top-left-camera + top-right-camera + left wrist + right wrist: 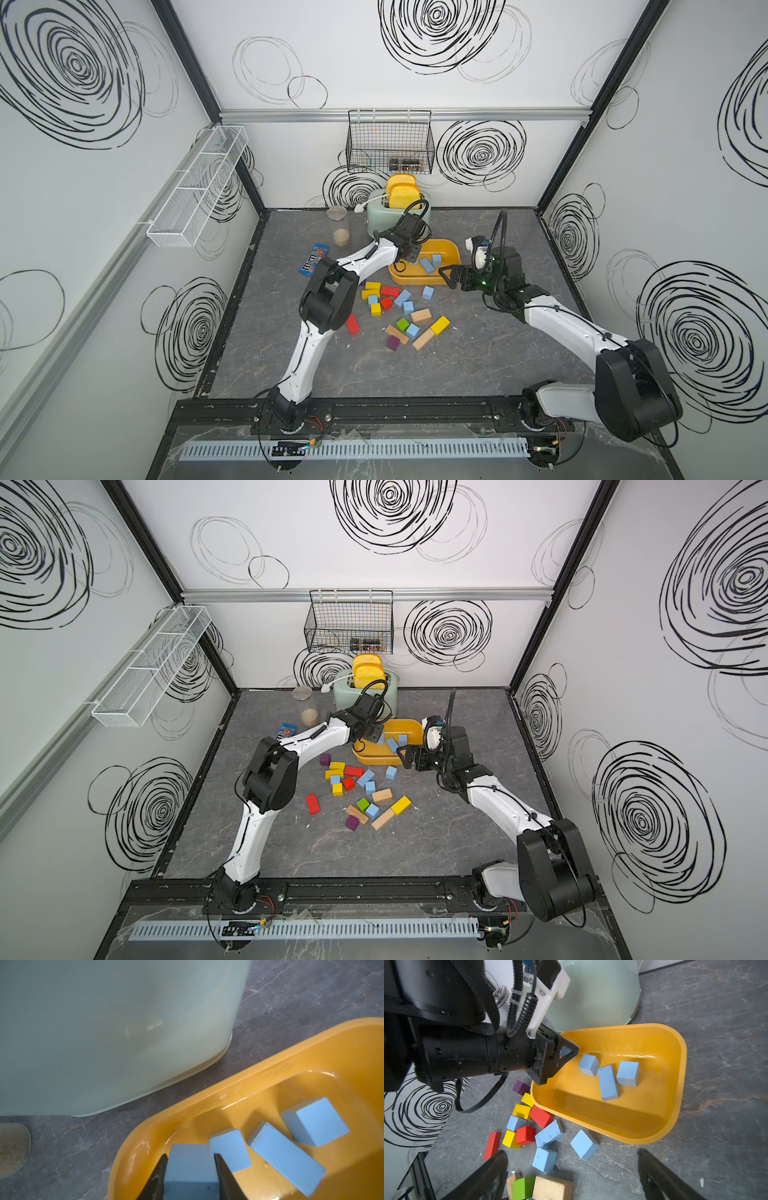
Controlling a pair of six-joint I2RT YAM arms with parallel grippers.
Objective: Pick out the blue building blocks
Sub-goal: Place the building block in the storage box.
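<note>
**Status.** The left end effector is gripping a blue cube between closed jaws. It is holding the cube over the end of the yellow tub that is nearest the toaster. The right end effector is hovering beside the tub with its jaws wide apart, carrying nothing.

Three blue blocks are lying in the tub: a small cube, an oblong brick and a second cube. Five loose blue blocks are lying on the surface among the mixed pile.

**Hazards.**
- The held cube is sitting close to the tub's rim. If it is released there, it is likely to strike the rim and tumble out.
- The small cube is lying just beside the drop point. A release from height is risking a bounce off it.
- Both arms are crowding the same tub, so a careless move by either is risking contact.
- The left wrist cable is looping close to the toaster and is risking a snag.
- Several loose blue blocks are touching red blocks and yellow blocks. Jaws closing there are risking a wrong pick or a scattered pile.

**Surface and room.** The surface is showing a dark grey marbled finish. It is also carrying a clear jar and a blue candy packet, both well apart from the tub. White walls with black scribbled swirls are enclosing the cell. A black wire basket is hanging on the back wall, and a white mesh shelf is hanging on the side wall.
</note>
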